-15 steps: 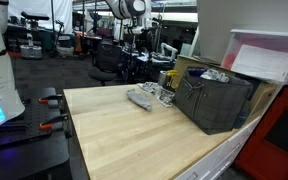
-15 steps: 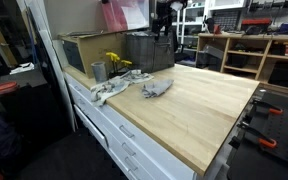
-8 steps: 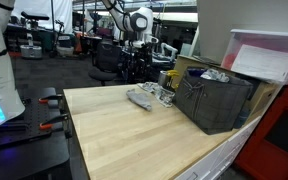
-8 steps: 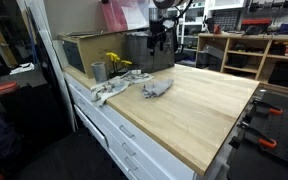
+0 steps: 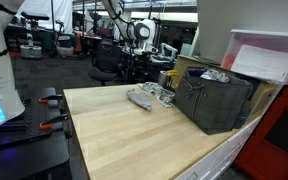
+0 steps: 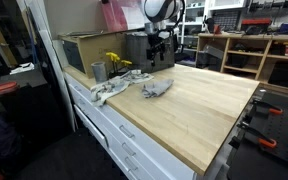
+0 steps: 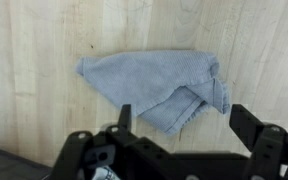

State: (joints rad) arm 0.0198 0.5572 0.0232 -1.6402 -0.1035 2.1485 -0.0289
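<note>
Cloth (image 7: 159, 85), grey and rumpled, lies on the table (image 7: 44, 40) straight under the gripper (image 7: 184, 122). The gripper hangs well above it, jaws spread wide and nothing between them. In the wrist view the fingers (image 7: 125, 116) frame the cloth's near edge, where one flap is doubled over the rest. In both exterior views the gripper (image 5: 136, 50) (image 6: 157, 50) stands high over the far part of the table (image 5: 134, 140) (image 6: 204, 110), with the cloth (image 5: 140, 98) (image 6: 156, 88) low and loose below it. A pale rag (image 6: 109, 90) lies near the cloth, a metal cup (image 6: 98, 71) stands beyond that, and a dark bin (image 5: 216, 100) sits close by at the table's back.

Several things could go wrong from here, I judge. A descent aimed at the doubled flap could catch only that top layer, so the cloth would unfold and trail. Going too deep would drive the fingertips into the wood, while stopping short would let the thin fabric slip from the pads. A trailing corner could drag the rag or tip the cup, and a careless swing could strike the bin's wall.
</note>
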